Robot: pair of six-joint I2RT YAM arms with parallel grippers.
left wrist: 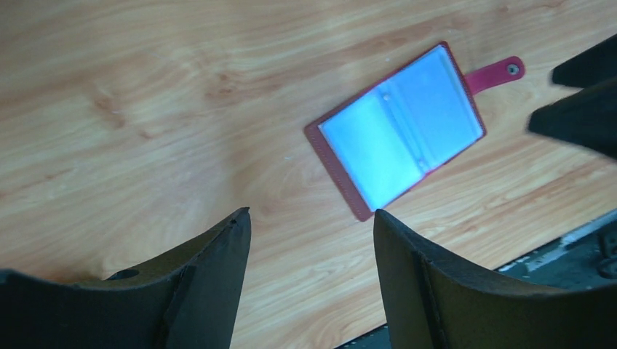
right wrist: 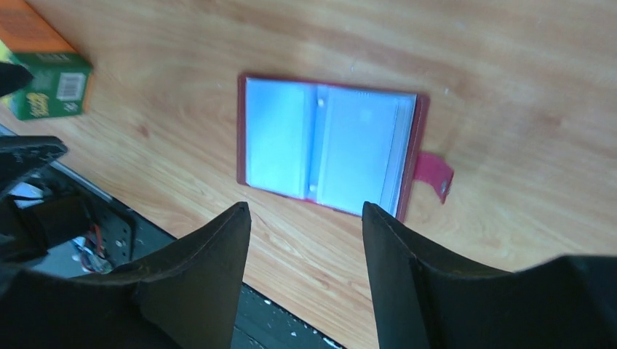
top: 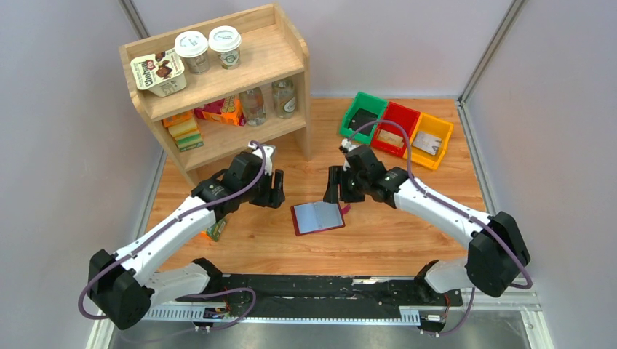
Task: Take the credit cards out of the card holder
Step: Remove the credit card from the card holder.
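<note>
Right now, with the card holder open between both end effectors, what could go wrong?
1. The card holder lies loose on the table; neither the left end effector nor the right end effector holds it, so pulling its sleeves may drag it.
2. Those sleeves glare pale, hiding their contents; a pinch may catch only plastic.

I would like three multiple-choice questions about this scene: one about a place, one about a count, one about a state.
1. The holder lies: A on the table; B in a drawer; C on a chair.
2. The bins number: A two; B three; C five.
3. The holder is: A snapped shut; B standing on edge; C open flat.
Answers: 1 A, bare wood surrounds it; 2 B, one green, one red, one yellow; 3 C, both sleeve pages face up.
</note>
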